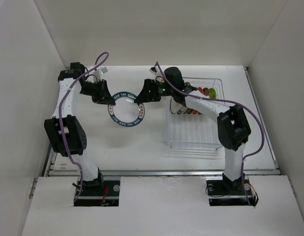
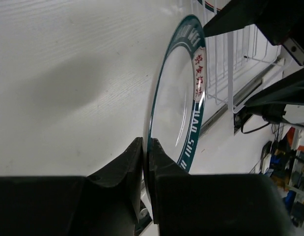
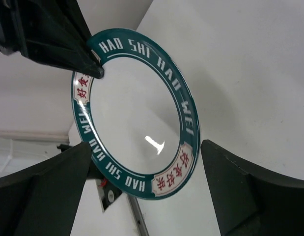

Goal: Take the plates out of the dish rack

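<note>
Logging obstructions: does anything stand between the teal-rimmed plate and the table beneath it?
Nothing visible does. The left hand grips the plate over the table; the dish rack sits to its right, apart.

Robotics lab: white test booth (image 1: 142, 29), cabled arms (image 1: 66, 132).

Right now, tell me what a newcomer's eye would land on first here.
First, the white plate with the teal lettered rim, held mid-table to the left of the dish rack. The left gripper is shut on its rim, while the right gripper has its fingers wide open by the opposite edge. A few colourful plates stand at the rack's far end.
</note>
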`<move>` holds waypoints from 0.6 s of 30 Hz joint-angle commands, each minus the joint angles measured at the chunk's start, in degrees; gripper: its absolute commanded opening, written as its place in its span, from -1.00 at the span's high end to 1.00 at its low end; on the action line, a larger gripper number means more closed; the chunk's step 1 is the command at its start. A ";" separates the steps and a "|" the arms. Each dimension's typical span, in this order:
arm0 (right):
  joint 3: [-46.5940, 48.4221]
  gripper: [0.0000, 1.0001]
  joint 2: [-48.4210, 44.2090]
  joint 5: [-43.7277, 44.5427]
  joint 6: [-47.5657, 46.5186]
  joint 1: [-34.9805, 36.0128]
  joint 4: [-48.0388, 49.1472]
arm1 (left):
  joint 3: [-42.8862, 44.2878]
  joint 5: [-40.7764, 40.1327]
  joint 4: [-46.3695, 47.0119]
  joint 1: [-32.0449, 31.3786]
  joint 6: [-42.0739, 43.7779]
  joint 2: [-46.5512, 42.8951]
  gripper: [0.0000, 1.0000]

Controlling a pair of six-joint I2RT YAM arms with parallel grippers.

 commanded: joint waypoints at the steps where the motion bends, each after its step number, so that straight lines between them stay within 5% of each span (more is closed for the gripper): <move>1: 5.62 -1.00 -2.28 7.28 -2.14 0.26 -3.73 | 2.05 0.42 -0.19 4.08 -1.50 1.09 1.00; 10: 13.09 -1.00 -11.42 33.54 -8.99 0.26 -23.08 | 6.87 -2.75 7.45 5.23 -7.82 14.70 1.00; 15: 11.44 -1.00 -20.89 37.16 -8.39 -4.39 -32.23 | 10.31 -4.40 10.27 4.00 -10.72 21.13 1.00; 18: 10.81 -1.00 -23.90 48.46 -3.29 -9.13 -38.90 | 12.42 -8.71 11.06 1.63 -10.72 24.47 1.00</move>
